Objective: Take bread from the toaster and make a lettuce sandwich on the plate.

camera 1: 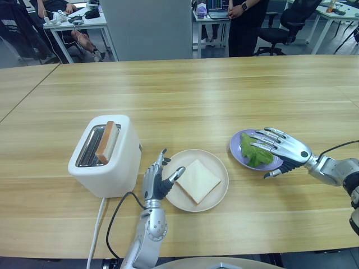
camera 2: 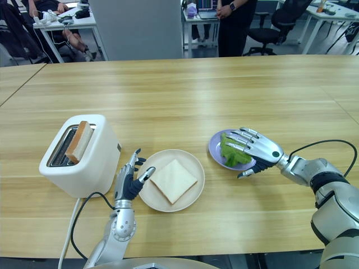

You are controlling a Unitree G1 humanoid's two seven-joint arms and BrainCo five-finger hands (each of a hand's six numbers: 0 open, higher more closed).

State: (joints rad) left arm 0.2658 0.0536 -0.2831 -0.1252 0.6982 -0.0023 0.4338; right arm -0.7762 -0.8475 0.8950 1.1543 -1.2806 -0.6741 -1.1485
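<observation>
A white toaster stands at the left with one slice of bread upright in its slot. A beige plate in front of me holds a single flat slice of bread. My left hand is raised between toaster and plate, fingers spread, holding nothing. To the right, a green lettuce leaf lies on a small purple plate. My right hand hovers over that plate's right side, fingers stretched flat across the lettuce, not closed on it.
A black cable and a white cord run toward the table's near edge beside my left arm. Bare wooden table stretches behind the plates. Desks, chairs and people are in the room beyond.
</observation>
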